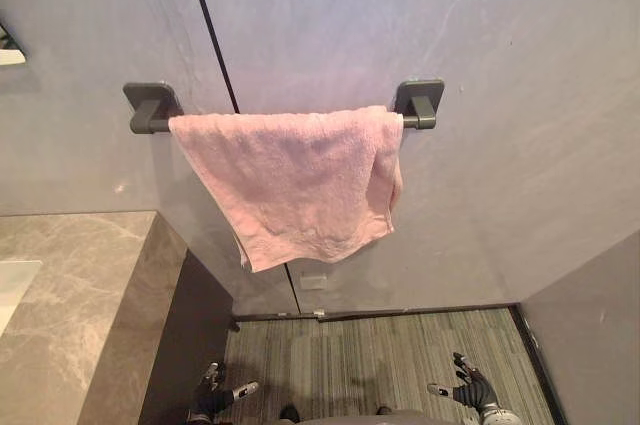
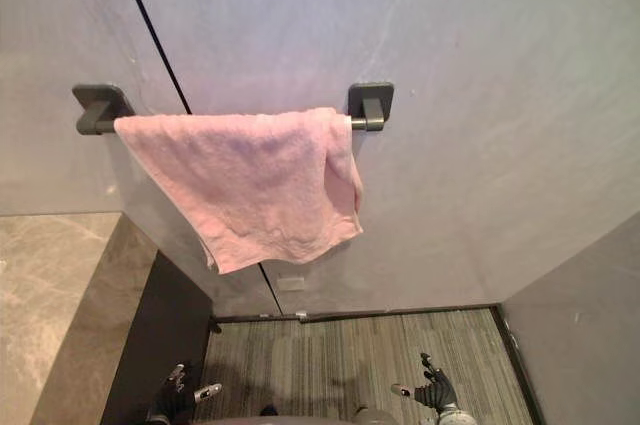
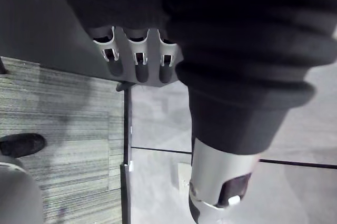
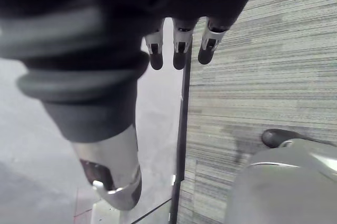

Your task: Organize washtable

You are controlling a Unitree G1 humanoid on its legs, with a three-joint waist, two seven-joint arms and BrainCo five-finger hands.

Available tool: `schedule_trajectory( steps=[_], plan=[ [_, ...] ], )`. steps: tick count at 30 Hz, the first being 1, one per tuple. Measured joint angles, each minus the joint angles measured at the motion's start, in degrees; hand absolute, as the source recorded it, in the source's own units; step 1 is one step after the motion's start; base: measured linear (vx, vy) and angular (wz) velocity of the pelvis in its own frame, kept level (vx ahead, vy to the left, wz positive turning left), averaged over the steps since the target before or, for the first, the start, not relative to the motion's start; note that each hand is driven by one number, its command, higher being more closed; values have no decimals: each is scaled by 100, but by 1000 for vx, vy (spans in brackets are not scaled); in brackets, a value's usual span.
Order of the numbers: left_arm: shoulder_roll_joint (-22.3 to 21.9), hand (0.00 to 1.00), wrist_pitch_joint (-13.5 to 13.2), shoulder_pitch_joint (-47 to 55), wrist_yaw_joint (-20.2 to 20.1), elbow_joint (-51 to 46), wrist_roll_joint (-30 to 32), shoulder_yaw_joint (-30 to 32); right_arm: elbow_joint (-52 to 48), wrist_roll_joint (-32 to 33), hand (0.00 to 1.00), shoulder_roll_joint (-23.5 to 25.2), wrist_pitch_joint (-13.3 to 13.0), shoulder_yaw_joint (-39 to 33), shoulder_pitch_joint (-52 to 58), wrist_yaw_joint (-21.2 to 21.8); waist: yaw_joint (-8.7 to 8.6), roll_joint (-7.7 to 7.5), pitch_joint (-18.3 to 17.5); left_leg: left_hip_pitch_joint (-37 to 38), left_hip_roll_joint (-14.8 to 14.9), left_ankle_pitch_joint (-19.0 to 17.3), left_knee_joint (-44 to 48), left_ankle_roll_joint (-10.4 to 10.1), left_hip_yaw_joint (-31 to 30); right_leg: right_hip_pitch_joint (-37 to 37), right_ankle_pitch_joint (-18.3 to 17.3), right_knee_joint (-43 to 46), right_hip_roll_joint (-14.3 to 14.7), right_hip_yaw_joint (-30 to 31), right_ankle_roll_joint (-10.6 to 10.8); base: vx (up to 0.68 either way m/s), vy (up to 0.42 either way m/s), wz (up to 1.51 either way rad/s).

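A pink towel (image 1: 295, 180) hangs folded over a dark grey towel bar (image 1: 415, 105) on the grey wall, its lower edge slanting down to a point at the left. The marble washtable (image 1: 70, 295) runs along the lower left. My left hand (image 1: 213, 395) hangs low above the striped floor, fingers relaxed and holding nothing. My right hand (image 1: 470, 385) hangs low at the right, fingers spread, also holding nothing. Both hands are far below the towel. In the wrist views the fingers (image 3: 138, 58) and the right hand's fingers (image 4: 179, 47) stand straight.
A dark vertical seam (image 1: 210, 25) splits the wall behind the bar. A white basin edge (image 1: 12, 285) shows at the far left of the washtable. A grey side wall (image 1: 590, 335) closes the lower right. A wall socket (image 1: 313, 282) sits under the towel.
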Motion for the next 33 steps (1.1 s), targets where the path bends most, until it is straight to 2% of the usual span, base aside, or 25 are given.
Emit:
schedule_trajectory(
  steps=[2,3,4,6,8,9,10,11,12,14,16,17,18,20,22,24,26,27,28,29,30,31,33],
  plan=[
    [0,0,5,-34,4,-242,-25,-33,-1,2,0,0,38,36,-88,4,9,69,84,-529,155,-356,879,-13,-172,-202,-127,369,35,21,18,-51,-17,10],
    [-4,0,6,-60,11,-311,-51,-33,0,1,0,0,51,37,-82,6,15,122,81,-584,201,-366,915,-19,-249,-194,-128,412,78,-4,19,11,-29,50],
    [27,0,-1,-131,17,-434,-94,-49,-11,3,0,12,59,42,-56,14,-11,171,106,-675,245,-335,935,-22,-415,-280,-258,820,127,289,-38,53,-79,84],
    [63,0,-18,-223,66,-591,-173,-101,-15,4,0,16,106,43,7,26,4,113,82,-899,226,-291,1149,-103,-793,-333,-513,1684,3,778,100,71,-149,101],
    [146,0,-17,-233,164,-641,-305,-80,-24,11,0,8,105,40,-71,22,35,-54,7,-1261,229,-249,1416,-202,-1017,-282,-692,1686,-40,1249,288,2,-295,72],
    [162,0,-9,-275,228,-642,-391,-37,-28,15,0,-75,109,36,-265,13,91,-160,12,-1432,292,-146,1454,-361,-1160,-277,-888,1393,105,1322,267,-84,-373,25],
    [-14,0,-7,-267,244,-642,-479,-49,-85,28,0,-212,108,46,-404,-8,271,-47,42,-1453,427,-32,1285,-478,-1197,-195,-942,1128,241,1294,204,-102,-358,10],
    [-112,0,-8,-268,242,-640,-506,-66,-174,65,0,-267,106,46,-435,-25,333,-12,73,-1459,487,76,1183,-494,-1214,-141,-1004,982,265,1258,150,-131,-249,19],
    [-295,0,-11,-258,245,-619,-563,-157,-357,124,0,-350,100,40,-459,-97,344,83,152,-1439,505,349,926,-530,-1333,-104,-1108,953,307,1085,84,-125,-204,72],
    [-389,0,-10,-237,241,-594,-670,-360,-403,147,0,-394,78,37,-445,-112,262,173,186,-1427,510,813,513,-522,-1565,-88,-1148,1009,373,688,-14,-182,-258,112],
    [-402,0,-16,-269,241,-589,-771,-546,-377,224,0,-454,63,14,-461,-182,188,323,304,-1418,592,1809,-236,-483,-1551,-72,-1016,948,511,140,-294,-229,-283,125],
    [-401,0,-14,-262,237,-576,-774,-573,-368,228,0,-472,64,5,-486,-220,162,297,355,-1359,570,2160,-594,-450,-1476,-78,-925,846,499,-80,-450,-231,-210,89],
    [-407,0,-9,-279,233,-541,-774,-577,-352,230,0,-477,62,-12,-512,-226,169,289,403,-1358,571,2055,-411,-465,-1288,-73,-845,801,467,-272,-589,-236,-180,92],
    [-391,0,-2,-262,230,-544,-773,-566,-370,237,0,-398,73,-82,-493,-248,142,120,477,-1362,283,962,1012,-202,-630,-71,-730,755,115,-752,-766,-298,-193,103],
    [-385,0,-5,-324,230,-555,-771,-566,-385,238,0,-394,82,-82,-443,-245,119,160,456,-1158,383,261,2033,-78,-87,-1,-529,499,3,-1146,-771,-220,-73,94],
    [-367,0,-5,-389,230,-556,-771,-565,-384,238,0,-373,103,-91,-424,-246,75,238,412,-702,550,-71,2198,-46,276,116,-360,244,6,-1477,-767,-130,28,105],
    [-326,0,-8,-502,229,-549,-767,-583,-376,253,0,-274,106,-228,-431,-249,-182,323,359,186,633,-153,1199,-59,660,240,-134,-97,-4,-2033,-690,-139,81,143],
    [-319,0,-6,-548,229,-547,-763,-607,-376,264,0,-223,106,-307,-447,-257,-217,379,324,420,607,-54,695,-143,781,241,-75,-185,13,-2160,-654,-147,124,129],
    [-295,0,-1,-656,224,-533,-708,-677,-348,292,0,-161,106,-502,-473,-311,-304,541,228,709,540,183,-307,-380,788,247,110,-417,118,-2408,-572,-196,203,104],
    [-241,0,-2,-697,223,-532,-700,-686,-290,307,0,-138,105,-505,-500,-325,-297,582,202,742,556,194,-624,-386,781,278,267,-634,213,-2526,-553,-199,208,81],
    [-181,0,2,-695,224,-526,-698,-684,-228,327,0,-97,105,-506,-538,-327,-271,567,207,757,564,193,-703,-386,770,316,369,-746,258,-2551,-538,-199,173,26],
    [-29,0,9,-668,225,-500,-683,-682,-154,329,0,21,109,-508,-581,-332,-211,488,196,736,540,189,-680,-378,776,409,592,-1012,332,-2521,-517,-165,95,-5],
    [82,0,19,-587,224,-446,-642,-669,-152,329,0,90,109,-503,-581,-331,-182,469,186,732,498,140,-641,-298,806,506,786,-1218,346,-2424,-492,-165,96,-13]
  ],
)
